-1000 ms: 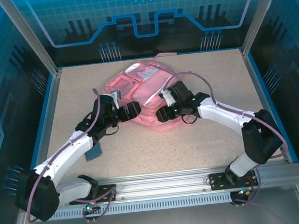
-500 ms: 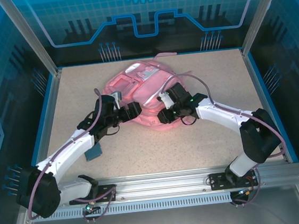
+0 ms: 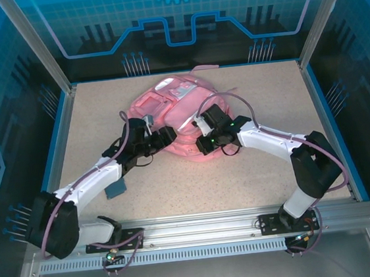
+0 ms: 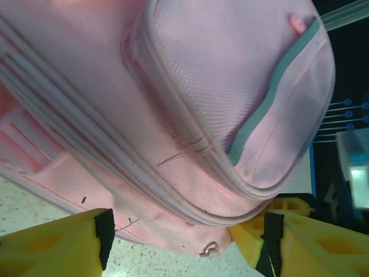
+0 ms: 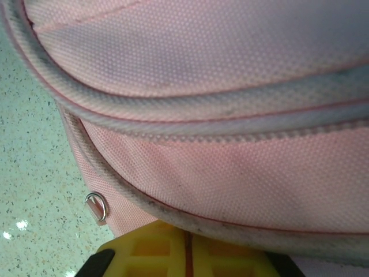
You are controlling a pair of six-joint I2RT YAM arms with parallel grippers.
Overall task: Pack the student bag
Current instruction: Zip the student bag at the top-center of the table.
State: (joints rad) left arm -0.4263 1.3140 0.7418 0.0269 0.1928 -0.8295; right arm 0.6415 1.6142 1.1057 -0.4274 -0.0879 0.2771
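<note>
Bag (image 3: 175, 103) lies flat on the table (image 3: 254, 171), upper centre of the top view, with both arms at its near edge. Left end effector (image 4: 187, 234) is wide, fingers straddling the bag's lower corner. Right end effector (image 5: 185, 254) is closed tight against the piped seam, bottom of its view. Can't tell if it pinches fabric. Metal ring (image 5: 96, 206) sits just left of it. My read: lifting the bag. Left grips the corner and right the seam, and both lift slowly, or the soft bag drags.
</note>
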